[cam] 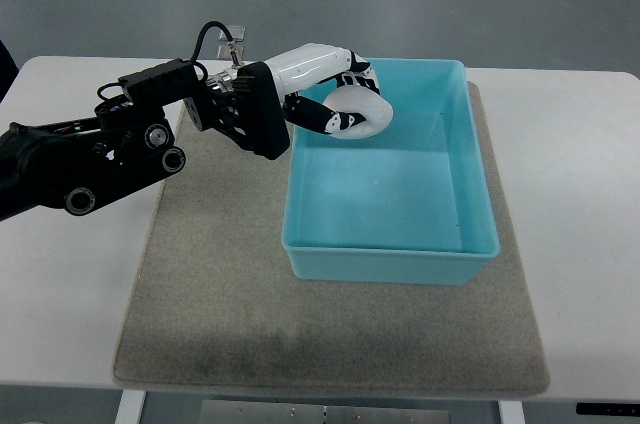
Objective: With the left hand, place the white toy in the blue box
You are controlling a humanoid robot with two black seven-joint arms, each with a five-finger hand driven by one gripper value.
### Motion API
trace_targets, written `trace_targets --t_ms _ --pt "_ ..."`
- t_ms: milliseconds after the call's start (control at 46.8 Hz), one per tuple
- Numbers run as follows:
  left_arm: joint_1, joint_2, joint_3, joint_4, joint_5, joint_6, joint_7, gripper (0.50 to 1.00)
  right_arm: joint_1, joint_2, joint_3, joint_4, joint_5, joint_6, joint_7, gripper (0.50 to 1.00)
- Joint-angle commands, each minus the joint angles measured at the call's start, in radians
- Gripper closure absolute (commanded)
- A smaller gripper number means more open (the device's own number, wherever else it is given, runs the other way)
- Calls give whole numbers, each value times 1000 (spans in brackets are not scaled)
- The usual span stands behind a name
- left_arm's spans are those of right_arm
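Left hand (325,89): fingers curled around the white toy (362,111), over the blue box's (390,256) far-left corner.
Toy: partly hidden by fingers.

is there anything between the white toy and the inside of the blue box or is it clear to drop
Nothing visible blocks it. The left hand holds the white toy over the far-left corner of the blue box, already past the rim, and the box floor below looks bare.

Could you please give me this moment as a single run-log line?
left hand: shut on white toy | position: over far-left corner of blue box | toy: not yet released | box on grey mat
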Motion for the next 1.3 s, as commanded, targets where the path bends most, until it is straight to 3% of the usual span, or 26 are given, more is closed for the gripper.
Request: trace_targets --t_ms 0,278,342,427,726,1282 --pt "4 0 2 1 0 0 0 828 0 0 0 0 0 0 0 564" --pt "26 -2 2 0 -1 1 -2 695 0 0 0 0 0 0 0 564" --pt "33 -2 2 1 -1 3 -2 688 0 0 0 0 0 0 0 564" --pt "35 -2 2 0 -5 18 -2 632 0 0 0 0 0 0 0 564" --pt "35 -2 -1 9 -6 38 -2 626 0 0 0 0 0 0 0 564" --pt "37 1 -13 147 -31 92 -2 621 0 0 0 0 0 0 0 564"
